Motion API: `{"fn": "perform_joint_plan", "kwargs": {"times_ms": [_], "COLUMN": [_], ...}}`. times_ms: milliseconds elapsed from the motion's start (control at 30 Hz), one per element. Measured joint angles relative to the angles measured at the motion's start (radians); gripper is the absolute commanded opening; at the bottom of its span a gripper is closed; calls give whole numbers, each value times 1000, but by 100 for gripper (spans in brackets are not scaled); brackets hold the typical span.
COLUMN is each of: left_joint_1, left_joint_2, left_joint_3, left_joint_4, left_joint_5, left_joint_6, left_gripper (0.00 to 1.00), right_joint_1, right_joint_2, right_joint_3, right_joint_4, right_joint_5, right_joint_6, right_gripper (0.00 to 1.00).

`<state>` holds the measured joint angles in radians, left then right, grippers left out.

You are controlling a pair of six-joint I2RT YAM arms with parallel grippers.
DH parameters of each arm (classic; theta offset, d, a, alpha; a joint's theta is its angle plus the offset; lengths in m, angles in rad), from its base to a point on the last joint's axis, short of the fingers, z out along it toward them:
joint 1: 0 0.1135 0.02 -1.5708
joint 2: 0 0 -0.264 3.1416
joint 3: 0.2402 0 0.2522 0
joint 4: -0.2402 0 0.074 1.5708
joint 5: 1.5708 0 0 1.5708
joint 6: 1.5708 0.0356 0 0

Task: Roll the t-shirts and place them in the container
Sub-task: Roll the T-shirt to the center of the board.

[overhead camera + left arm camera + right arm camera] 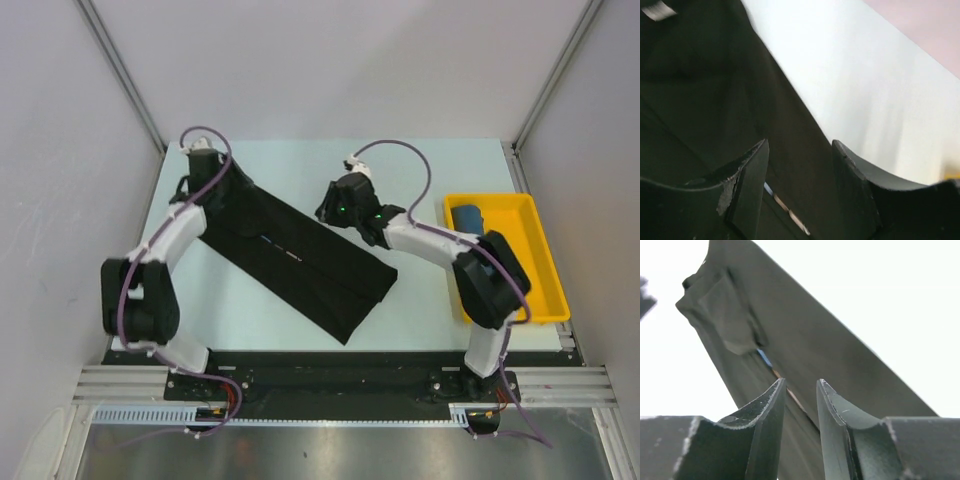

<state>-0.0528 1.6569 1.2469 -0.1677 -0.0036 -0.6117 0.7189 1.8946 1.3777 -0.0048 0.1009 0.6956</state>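
Matt cloth t-shirt [296, 260], plastic tray [515, 226]

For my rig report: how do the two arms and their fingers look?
The left arm and right arm have white shells and black joints, each with a purple cable looping along it. The fingers are dark, curved, with scuffed pale edges.

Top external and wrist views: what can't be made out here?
- Black t-shirt print: too small in top view; only a sliver in wrist views, blurred in the left.
- Teal t-shirt in yellow tray: partly hidden by right arm, top view.
- Left gripper: fingertips hidden under its own wrist, top view; cloth contact unclear.
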Motion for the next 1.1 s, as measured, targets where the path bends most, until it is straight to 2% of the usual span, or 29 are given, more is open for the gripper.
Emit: {"fn": "perform_joint_plan", "kwargs": {"times_ms": [100, 200, 300, 467, 600, 767, 867, 1033, 1100], "left_joint_1": [-147, -356, -587, -960, -1177, -1278, -1293, -1294, -1294], "left_joint_2": [-185, -334, -429, -473, -398, -219, -186, -170, -145], "left_joint_3": [-183, -351, -443, -472, -450, -367, -350, -324, -299], "left_joint_4": [-9, -30, -97, -185, -242, -306, -320, -332, -334], "left_joint_5": [-1, -12, -48, -146, -208, -275, -294, -312, -312], "left_joint_6": [-19, -36, -57, -118, -148, -148, -146, -129, -116], "left_gripper": [57, 57, 56, 56, 56, 59, 63, 63, 64], "right_joint_1": [-42, -72, -99, -196, -261, -294, -298, -308, -314], "right_joint_2": [-161, -332, -503, -771, -859, -768, -722, -676, -653], "right_joint_3": [-137, -297, -448, -662, -788, -857, -862, -865, -865], "right_joint_4": [-53, -100, -166, -239, -242, -184, -131, -47, -24], "right_joint_5": [14, 30, 34, 29, -4, -70, -91, -101, -97], "right_joint_6": [4, 4, 4, 11, 23, 40, 53, 68, 76], "right_gripper": [36, 36, 38, 40, 39, 40, 42, 42, 45]}}
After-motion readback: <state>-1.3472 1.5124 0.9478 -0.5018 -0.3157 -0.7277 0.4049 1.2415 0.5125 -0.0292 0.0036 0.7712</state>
